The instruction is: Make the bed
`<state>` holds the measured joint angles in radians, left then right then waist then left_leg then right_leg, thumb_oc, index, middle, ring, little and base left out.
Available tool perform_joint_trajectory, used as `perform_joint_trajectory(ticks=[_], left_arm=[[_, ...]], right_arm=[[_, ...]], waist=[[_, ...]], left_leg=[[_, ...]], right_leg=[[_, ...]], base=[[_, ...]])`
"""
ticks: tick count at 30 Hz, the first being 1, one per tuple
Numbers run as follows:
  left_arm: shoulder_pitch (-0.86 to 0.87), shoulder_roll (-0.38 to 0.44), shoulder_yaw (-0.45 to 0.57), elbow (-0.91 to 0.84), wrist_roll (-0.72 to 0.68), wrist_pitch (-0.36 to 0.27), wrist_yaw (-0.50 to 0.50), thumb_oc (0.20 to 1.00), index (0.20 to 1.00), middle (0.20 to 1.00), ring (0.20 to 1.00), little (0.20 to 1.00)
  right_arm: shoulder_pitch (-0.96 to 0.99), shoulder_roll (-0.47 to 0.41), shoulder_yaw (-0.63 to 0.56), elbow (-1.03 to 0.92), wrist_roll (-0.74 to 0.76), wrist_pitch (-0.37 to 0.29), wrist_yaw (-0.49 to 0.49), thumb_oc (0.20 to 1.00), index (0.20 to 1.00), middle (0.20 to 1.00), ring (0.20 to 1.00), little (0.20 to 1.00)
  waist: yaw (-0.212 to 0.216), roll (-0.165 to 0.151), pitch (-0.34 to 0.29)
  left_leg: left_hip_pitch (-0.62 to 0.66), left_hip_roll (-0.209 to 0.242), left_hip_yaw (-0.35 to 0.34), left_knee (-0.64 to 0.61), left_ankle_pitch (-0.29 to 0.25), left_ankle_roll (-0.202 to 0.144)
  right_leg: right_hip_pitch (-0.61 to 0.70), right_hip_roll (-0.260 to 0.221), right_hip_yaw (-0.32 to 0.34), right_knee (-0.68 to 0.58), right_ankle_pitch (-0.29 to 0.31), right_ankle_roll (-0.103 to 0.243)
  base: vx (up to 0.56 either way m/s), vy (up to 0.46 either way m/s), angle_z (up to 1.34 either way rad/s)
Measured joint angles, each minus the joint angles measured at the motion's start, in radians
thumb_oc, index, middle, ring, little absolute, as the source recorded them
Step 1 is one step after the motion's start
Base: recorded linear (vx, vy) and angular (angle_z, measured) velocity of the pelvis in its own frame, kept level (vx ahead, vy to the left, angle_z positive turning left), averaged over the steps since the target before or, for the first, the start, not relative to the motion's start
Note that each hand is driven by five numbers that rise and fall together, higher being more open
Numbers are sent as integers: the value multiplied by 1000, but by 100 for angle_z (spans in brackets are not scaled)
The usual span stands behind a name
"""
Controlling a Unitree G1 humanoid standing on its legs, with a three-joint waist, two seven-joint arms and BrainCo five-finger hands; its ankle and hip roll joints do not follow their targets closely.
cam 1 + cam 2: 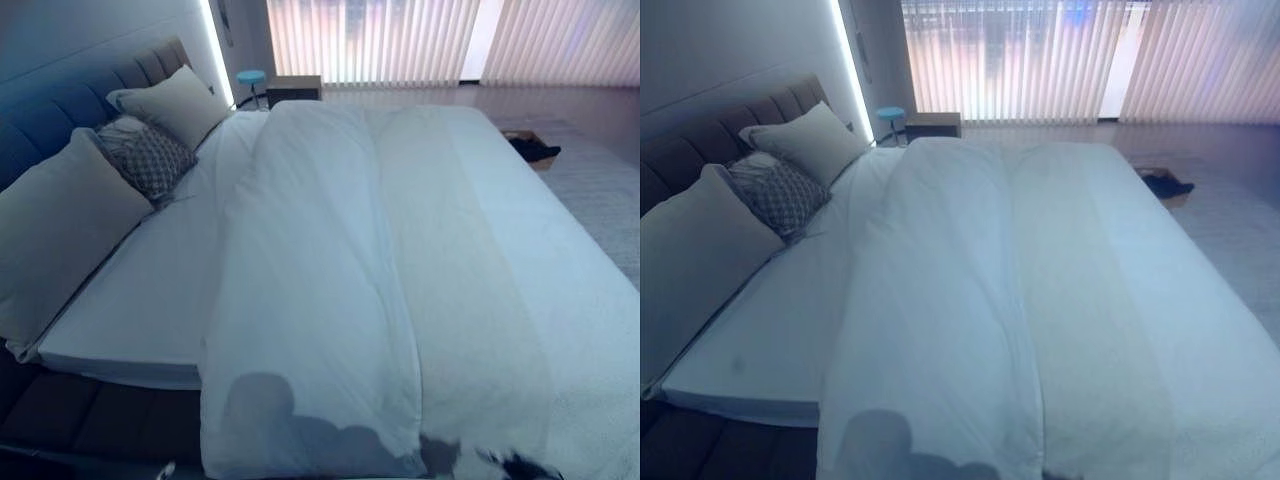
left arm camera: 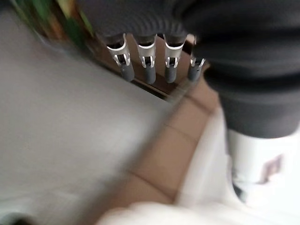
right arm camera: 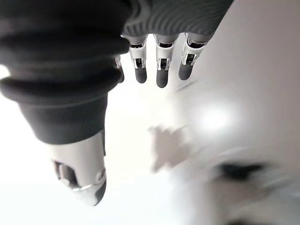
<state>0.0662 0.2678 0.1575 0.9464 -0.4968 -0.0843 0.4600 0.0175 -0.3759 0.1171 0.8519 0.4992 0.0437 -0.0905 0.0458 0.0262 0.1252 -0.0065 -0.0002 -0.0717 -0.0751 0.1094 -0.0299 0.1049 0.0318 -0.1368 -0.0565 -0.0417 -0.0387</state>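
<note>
While the white duvet (image 1: pixel 320 300) lies across the bed (image 1: pixel 150 300), leaving a bare strip of mattress beside the pillows (image 1: pixel 60 230), both hands hang free: left hand (image 2: pixel 154 51) and right hand (image 3: pixel 159 56) with fingers straight, slightly spread, holding nothing.

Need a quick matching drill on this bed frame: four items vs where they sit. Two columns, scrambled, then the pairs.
Items:
1. patterned cushion
2. duvet
3. stool
4. open brown box

Places:
A. floor, right of the bed
B. far corner, next to the nightstand
C. between two plain pillows at the headboard
D. lying across the middle of the mattress

Pairs: 1-C, 2-D, 3-B, 4-A
</note>
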Motion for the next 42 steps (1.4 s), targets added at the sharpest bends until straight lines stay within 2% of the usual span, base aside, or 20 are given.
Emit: perform_joint_trajectory(ticks=[1, 2, 3, 4, 5, 6, 7, 8, 10, 11, 13, 15, 18, 20, 24, 27, 30, 35, 39, 42], left_arm=[[60, -15, -31, -278, -38, -43, -30, 1000, 1000, 1000, 1000, 1000], [49, 0, -72, -379, -41, -88, -76, 1000, 1000, 1000, 1000, 1000], [7, 34, -120, -433, -103, -91, -170, 1000, 1000, 1000, 1000, 1000], [-27, 59, -165, -443, -130, -91, -222, 1000, 1000, 1000, 1000, 1000], [-68, 90, -220, -506, -201, -71, -302, 1000, 1000, 1000, 1000, 1000], [-79, 118, -262, -564, -255, -52, -355, 1000, 1000, 1000, 1000, 1000], [-114, 182, -343, -653, -320, -36, -444, 1000, 1000, 1000, 1000, 1000], [-175, 185, -380, -681, -391, -11, -509, 1000, 1000, 1000, 1000, 1000], [-245, 192, -446, -690, -472, 32, -575, 1000, 1000, 1000, 1000, 1000], [-275, 168, -474, -709, -538, 56, -633, 1000, 1000, 1000, 1000, 1000], [-384, 162, -546, -699, -629, 94, -677, 1000, 1000, 1000, 1000, 1000], [-490, 138, -530, -623, -674, 98, -679, 1000, 1000, 1000, 1000, 1000], [-562, 140, -525, -571, -738, 88, -679, 1000, 1000, 1000, 1000, 1000], [-633, 130, -517, -489, -776, 75, -675, 1000, 1000, 1000, 1000, 1000], [-691, 99, -470, -415, -813, 57, -673, 1000, 1000, 1000, 1000, 1000], [-784, 97, -460, -302, -816, 46, -651, 1000, 1000, 1000, 1000, 1000], [-838, 105, -456, -229, -807, 21, -609, 1000, 1000, 1000, 1000, 1000], [-987, 90, -437, 13, -679, -38, -484, 1000, 1000, 1000, 1000, 1000], [-1047, 86, -407, 166, -576, -62, -410, 1000, 1000, 1000, 1000, 1000], [-1046, 92, -381, 176, -572, -73, -347, 1000, 1000, 1000, 1000, 1000]], right_arm=[[60, -36, 36, -290, 53, -32, 22, 1000, 1000, 1000, 1000, 1000], [28, -55, 55, -375, 82, -65, 55, 1000, 1000, 1000, 1000, 1000], [-55, -88, 98, -385, 127, -60, 109, 1000, 1000, 1000, 1000, 1000], [-97, -109, 122, -371, 143, -60, 138, 1000, 1000, 1000, 1000, 1000], [-174, -134, 146, -383, 172, -40, 174, 1000, 1000, 1000, 1000, 1000], [-212, -151, 180, -417, 194, -23, 196, 1000, 1000, 1000, 1000, 1000], [-270, -188, 240, -494, 227, -19, 248, 1000, 1000, 1000, 1000, 1000], [-329, -164, 264, -515, 262, -15, 282, 1000, 1000, 1000, 1000, 1000], [-385, -120, 297, -519, 309, -6, 305, 1000, 1000, 1000, 1000, 1000], [-428, -58, 348, -525, 347, 1, 328, 1000, 1000, 1000, 1000, 1000], [-480, 26, 395, -547, 425, 4, 334, 1000, 1000, 1000, 1000, 1000], [-526, 87, 406, -506, 494, -1, 320, 1000, 1000, 1000, 1000, 1000], [-608, 116, 418, -432, 585, -7, 313, 1000, 1000, 1000, 1000, 1000], [-728, 136, 421, -308, 626, -8, 292, 1000, 1000, 1000, 1000, 1000], [-840, 187, 397, -179, 692, -19, 272, 1000, 1000, 1000, 1000, 1000], [-950, 215, 377, -46, 711, -27, 237, 1000, 1000, 1000, 1000, 1000], [-1012, 225, 358, 31, 712, -43, 196, 1000, 1000, 1000, 1000, 1000], [-1146, 240, 266, 348, 679, -75, 52, 1000, 1000, 1000, 1000, 1000], [-1155, 245, 235, 454, 594, -85, -13, 1000, 1000, 1000, 1000, 1000], [-1132, 232, 227, 459, 538, -87, -51, 1000, 1000, 1000, 1000, 1000]], waist=[[-4, 0, 24], [5, -1, 43], [5, 0, 67], [1, -1, 79], [21, 6, 97], [25, 7, 109], [24, 3, 129], [26, 5, 142], [22, 13, 145], [27, 37, 143], [29, 22, 157], [24, 17, 168], [27, 11, 199], [39, 9, 221], [73, -6, 255], [83, -16, 314], [93, -30, 347], [107, -40, 355], [106, -49, 362], [104, -49, 362]], left_leg=[[-46, -5, -16, 50, -2, -5], [-73, -7, -18, 76, 10, -20], [-100, -16, -43, 105, 14, -27], [-109, -13, -55, 114, 20, -38], [-127, -8, -56, 128, 15, -43], [-141, -3, -52, 141, 3, -52], [-166, -3, -40, 143, -2, -58], [-185, -10, -38, 147, -2, -58], [-170, -1, -40, 130, 1, -54], [-144, 27, -40, 109, -21, -25], [-195, 5, -10, 107, -5, -5], [-229, -15, 18, 103, 6, 13], [-237, -32, 23, 105, 4, 16], [-255, -23, 37, 104, -2, 28], [-320, -14, 45, 129, -4, 27], [-371, -8, 39, 156, -4, 26], [-404, -3, 36, 167, -3, 25], [-479, 0, 17, 202, -5, 23], [-478, -1, 17, 205, -6, 23], [-478, -2, 19, 207, -6, 23]], right_leg=[[-37, -10, -14, 37, -14, -6], [-49, -8, -27, 59, -15, -8], [-72, -12, -38, 82, -22, -18], [-83, -17, -39, 96, -30, -20], [-92, -23, -38, 123, -36, -29], [-100, -23, -37, 128, -47, -33], [-137, -37, -34, 155, -47, -34], [-144, -41, -15, 164, -51, -23], [-156, -37, 9, 182, -49, -11], [-184, -18, 39, 212, -60, 1], [-269, -44, 70, 272, -74, 26], [-319, -68, 95, 279, -68, 48], [-326, -84, 106, 261, -57, 67], [-346, -76, 114, 253, -43, 69], [-403, -66, 124, 253, -27, 65], [-435, -58, 114, 251, -15, 59], [-456, -53, 103, 243, -8, 56], [-499, -47, 88, 223, 8, 52], [-490, -48, 87, 212, 14, 53], [-490, -48, 91, 209, 20, 55]], base=[[-90, -49, 31], [-74, -34, 42], [-16, 6, 28], [78, 72, 17], [64, 56, 7], [159, 145, 1], [136, 141, 8], [136, 140, 8], [23, 155, -23], [-7, 209, -60], [-27, 219, -50], [-39, 175, -33], [-42, 200, -22], [-7, 95, -16], [-15, 70, -9], [-3, 11, 6], [-17, 5, 7], [0, 1, 8], [26, 39, 0], [1, 37, -4]])
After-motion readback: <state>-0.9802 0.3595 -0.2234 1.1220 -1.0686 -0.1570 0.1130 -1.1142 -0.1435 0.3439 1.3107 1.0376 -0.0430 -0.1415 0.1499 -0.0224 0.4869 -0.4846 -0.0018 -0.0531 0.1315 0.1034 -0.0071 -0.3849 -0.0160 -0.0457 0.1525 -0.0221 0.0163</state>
